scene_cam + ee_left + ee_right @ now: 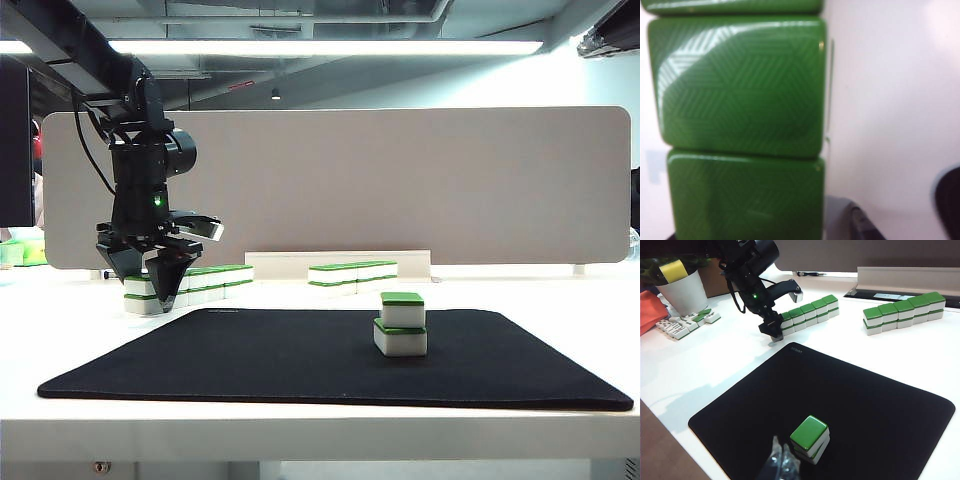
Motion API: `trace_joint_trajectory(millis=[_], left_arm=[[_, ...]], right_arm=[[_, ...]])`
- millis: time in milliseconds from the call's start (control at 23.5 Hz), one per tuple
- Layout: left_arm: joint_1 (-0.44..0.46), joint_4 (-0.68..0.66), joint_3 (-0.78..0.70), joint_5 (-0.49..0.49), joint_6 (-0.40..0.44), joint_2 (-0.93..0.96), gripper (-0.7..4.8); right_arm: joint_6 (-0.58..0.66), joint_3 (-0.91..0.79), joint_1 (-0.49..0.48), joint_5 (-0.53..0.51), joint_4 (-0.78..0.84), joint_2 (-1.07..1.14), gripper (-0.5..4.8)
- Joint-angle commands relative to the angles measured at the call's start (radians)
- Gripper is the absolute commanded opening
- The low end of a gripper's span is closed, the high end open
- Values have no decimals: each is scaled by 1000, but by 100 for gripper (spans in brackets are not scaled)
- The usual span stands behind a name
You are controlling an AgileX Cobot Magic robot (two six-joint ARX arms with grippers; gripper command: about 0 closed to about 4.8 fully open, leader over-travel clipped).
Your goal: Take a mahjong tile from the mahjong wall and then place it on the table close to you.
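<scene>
The mahjong wall [205,281] runs along the white table [300,435] behind the black mat [260,350], and a second stretch of it [352,272] stands further right. My left gripper [145,285] points down over the wall's left end [785,322], open, its jaws either side of the end tile. The left wrist view is filled by green tile tops [740,85], with one dark finger [862,227] beside the nearest tile and a gap between them. My right gripper [782,462] is held shut and empty high up on the right, well away from two stacked tiles [810,439] on the mat.
A tall grey divider panel [400,180] closes off the back of the table. A white plant pot [682,292] and several loose tiles [687,322] sit beyond the wall's left end. The two-tile stack [401,325] stands on the mat right of centre.
</scene>
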Motion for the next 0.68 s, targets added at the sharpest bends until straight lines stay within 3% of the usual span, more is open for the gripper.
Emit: trace_joint_trajectory(millis=[43,213,426,512,682], left_arm=[[3,-34,-2,8,2,12,331],[24,-69,-2,31,-49,12,330],[32,-88,-2,35,-48,12,329],[32,-83,-2,35,-48,12,283],[32,-80,-2,67,-48,12,279]], right_arm=[[1,2,0,-6,16,-1,-1],[1,2,0,-6,16,-1,-1],[1,2,0,-5,16,-1,-1],[1,2,0,-6,16,-1,-1],[1,2,0,-6,16,-1,-1]])
